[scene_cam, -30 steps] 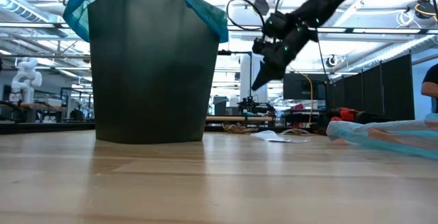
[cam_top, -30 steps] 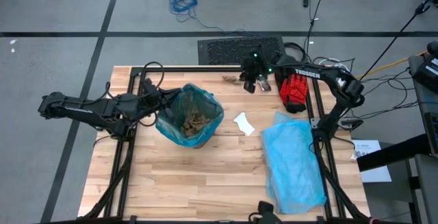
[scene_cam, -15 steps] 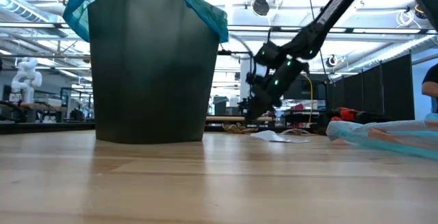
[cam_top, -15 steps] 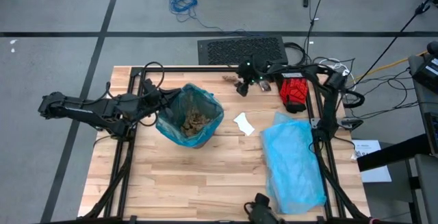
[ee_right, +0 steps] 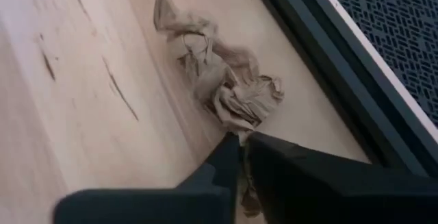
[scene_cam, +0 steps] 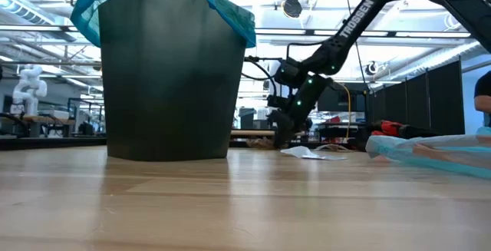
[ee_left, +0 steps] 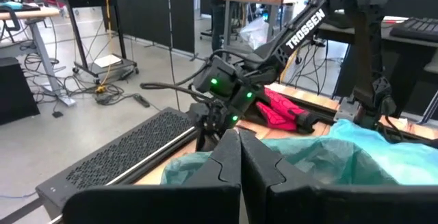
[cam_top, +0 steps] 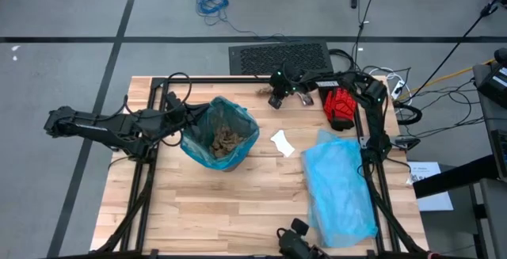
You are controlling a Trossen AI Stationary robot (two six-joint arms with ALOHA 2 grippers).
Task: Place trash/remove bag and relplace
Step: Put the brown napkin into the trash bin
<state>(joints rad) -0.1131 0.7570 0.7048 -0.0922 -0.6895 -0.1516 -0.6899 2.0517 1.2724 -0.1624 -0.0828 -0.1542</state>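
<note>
Right hand [ee_right: 241, 142] sits low at the tabletop's [cam_top: 238, 203] far edge, fingers pinched together on a crumpled brown paper scrap [ee_right: 233, 90] — gripped, it seems. Left hand [ee_left: 238, 157] is closed at the teal-green bag's [cam_top: 219, 135] rim — more scraps inside.
</note>
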